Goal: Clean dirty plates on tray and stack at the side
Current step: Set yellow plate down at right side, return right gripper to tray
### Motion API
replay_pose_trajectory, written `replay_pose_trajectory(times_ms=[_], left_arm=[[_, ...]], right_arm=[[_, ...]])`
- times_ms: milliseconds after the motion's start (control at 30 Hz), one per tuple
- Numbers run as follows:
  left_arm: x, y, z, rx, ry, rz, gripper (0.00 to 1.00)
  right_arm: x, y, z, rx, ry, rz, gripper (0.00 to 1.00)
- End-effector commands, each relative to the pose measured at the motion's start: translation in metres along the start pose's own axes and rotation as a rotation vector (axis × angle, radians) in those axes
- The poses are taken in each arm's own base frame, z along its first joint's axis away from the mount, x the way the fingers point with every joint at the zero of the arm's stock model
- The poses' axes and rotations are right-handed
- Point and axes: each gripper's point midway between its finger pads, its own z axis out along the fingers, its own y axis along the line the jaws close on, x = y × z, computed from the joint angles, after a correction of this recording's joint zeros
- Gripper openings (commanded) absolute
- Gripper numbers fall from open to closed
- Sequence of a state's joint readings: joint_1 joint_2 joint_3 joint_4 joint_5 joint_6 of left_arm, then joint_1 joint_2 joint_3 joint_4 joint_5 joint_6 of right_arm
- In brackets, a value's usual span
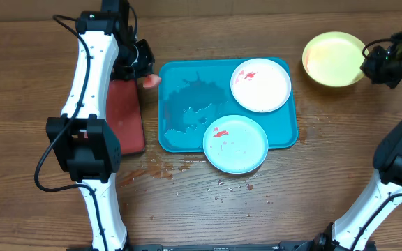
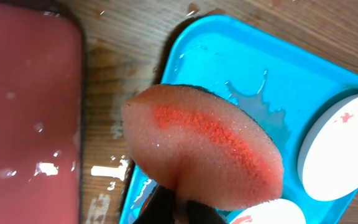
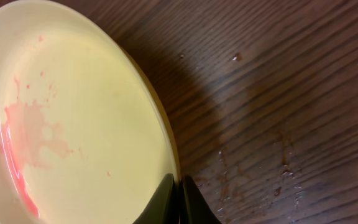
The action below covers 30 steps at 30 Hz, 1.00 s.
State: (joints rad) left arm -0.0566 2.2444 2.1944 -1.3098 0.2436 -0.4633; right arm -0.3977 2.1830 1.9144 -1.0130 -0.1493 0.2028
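Sponge (image 2: 204,146) sits clamped in your left gripper (image 2: 176,210) near the tray (image 2: 229,56) while your right gripper (image 3: 179,200) pinches the yellow plate (image 3: 73,124), likely steadying it for wiping.

Bright, even light glints off the wet tray (image 2: 303,81) and the red tray (image 2: 30,124), while the yellow-green plate (image 3: 73,124) throws a dark, soft shadow onto the table (image 3: 278,93).

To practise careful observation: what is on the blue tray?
A white plate and a mint plate, both red-smeared, plus a puddle. The mint plate overhangs the front rim of the tray. Whatever lies under the plates is hidden.
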Motion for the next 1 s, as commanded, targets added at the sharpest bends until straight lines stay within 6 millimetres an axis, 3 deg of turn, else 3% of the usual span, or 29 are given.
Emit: replay_pose_trajectory(times_ms=[0,200,233,267,300,367,567,733,800,867,967], left_arm=[[-0.001,-0.015,-0.009,0.033,-0.030,0.036,0.04],[0.004,-0.034,-0.005,0.049,-0.041,0.076,0.04],[0.005,-0.038,-0.004,0.052,-0.043,0.084,0.04],[0.006,-0.042,-0.003,0.056,-0.045,0.093,0.04],[0.007,-0.045,-0.002,0.059,-0.047,0.101,0.04],[0.009,-0.052,0.001,0.064,-0.048,0.118,0.04],[0.017,-0.069,0.011,0.077,-0.049,0.158,0.04],[0.023,-0.083,0.026,0.081,-0.041,0.194,0.04],[0.027,-0.087,0.031,0.080,-0.034,0.205,0.04],[0.029,-0.088,0.035,0.072,-0.028,0.210,0.04],[0.030,-0.084,0.041,0.042,-0.022,0.211,0.04]], right_arm=[[0.003,-0.010,0.006,0.046,-0.001,0.017,0.04],[0.019,-0.019,0.025,0.060,0.035,0.023,0.05],[0.023,-0.020,0.027,0.062,0.044,0.025,0.15],[0.025,-0.021,0.028,0.065,0.053,0.026,0.40],[0.028,-0.020,0.028,0.064,0.064,0.026,0.57],[0.033,-0.015,0.027,0.049,0.081,0.023,0.62],[0.046,0.038,0.009,-0.134,0.145,-0.010,0.61],[0.062,0.099,-0.010,-0.250,0.144,-0.116,0.59],[0.076,0.120,-0.007,-0.247,0.159,-0.173,0.55],[0.090,0.128,0.001,-0.206,0.172,-0.214,0.46],[0.120,0.138,0.007,-0.159,0.233,-0.264,0.44]])
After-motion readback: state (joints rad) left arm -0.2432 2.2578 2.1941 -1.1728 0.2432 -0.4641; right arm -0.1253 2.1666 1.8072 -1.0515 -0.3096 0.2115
